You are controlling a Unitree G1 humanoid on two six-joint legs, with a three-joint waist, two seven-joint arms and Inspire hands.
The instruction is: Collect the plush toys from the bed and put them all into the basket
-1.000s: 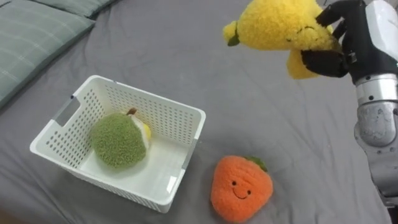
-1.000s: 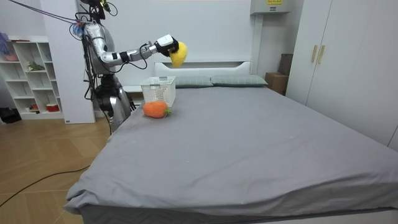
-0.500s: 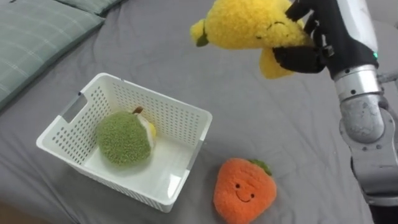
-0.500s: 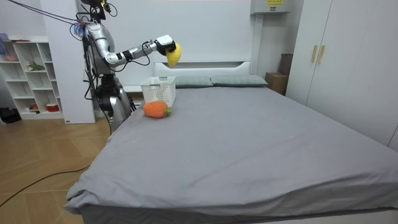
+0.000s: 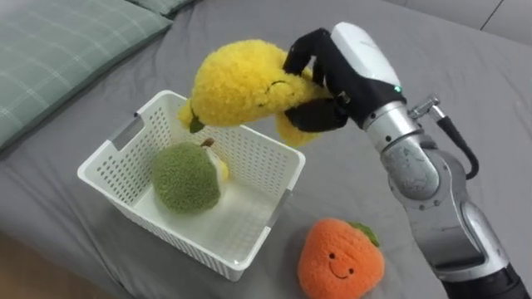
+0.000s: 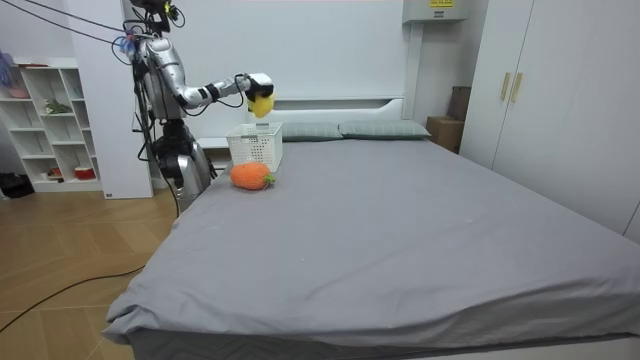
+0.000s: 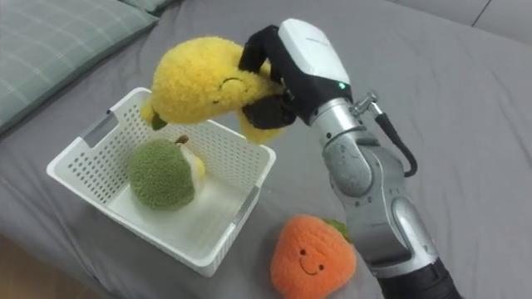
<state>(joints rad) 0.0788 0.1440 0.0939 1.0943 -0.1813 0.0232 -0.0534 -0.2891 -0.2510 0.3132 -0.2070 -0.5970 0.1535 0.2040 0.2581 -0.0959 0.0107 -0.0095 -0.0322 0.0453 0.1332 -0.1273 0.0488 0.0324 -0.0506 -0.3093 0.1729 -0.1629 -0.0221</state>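
Moved over the 1 basket point(image 5: 114, 169), right hand point(image 5: 345, 79) clutches 1 yellow plush point(image 5: 237, 83).

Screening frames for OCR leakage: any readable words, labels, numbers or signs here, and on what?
Yellow label on the white box high on the wall, room view: too small to read.
Yellow plush toy, green round plush toy, orange plush toy, white perforated plastic basket: no text.
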